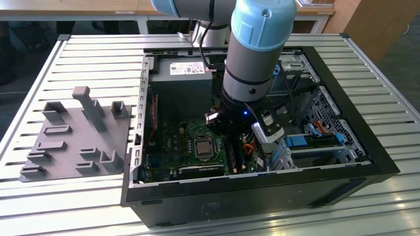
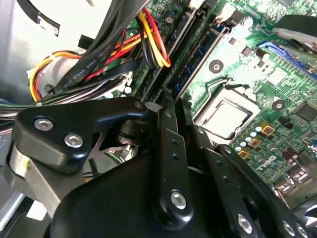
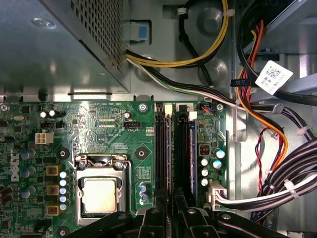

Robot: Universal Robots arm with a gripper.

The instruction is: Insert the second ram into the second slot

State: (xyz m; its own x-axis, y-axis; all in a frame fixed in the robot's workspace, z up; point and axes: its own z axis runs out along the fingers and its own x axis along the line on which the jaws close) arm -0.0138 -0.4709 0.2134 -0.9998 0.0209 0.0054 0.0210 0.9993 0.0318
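While gripper (image 3: pixel 172 203) was held low over memory slots (image 3: pixel 168 148) inside computer case (image 1: pixel 367 162), its grasp could not be told.

- Second ram (image 3: pixel 192 148) judged to be dark-blue stick set on edge in slot bank, cable-bundle (image 3: pixel 297 163) side, just beside gripper.
- Risk judged: stick left seated unevenly, one end high, if pressed off-centre; end latches then left unlocked. Nearby wires could be snagged.
- Long axis laid along slots, flat to motherboard (image 3: pixel 99 124); one end pointed toward power supply (image 3: pixel 59 44), other toward gripper.
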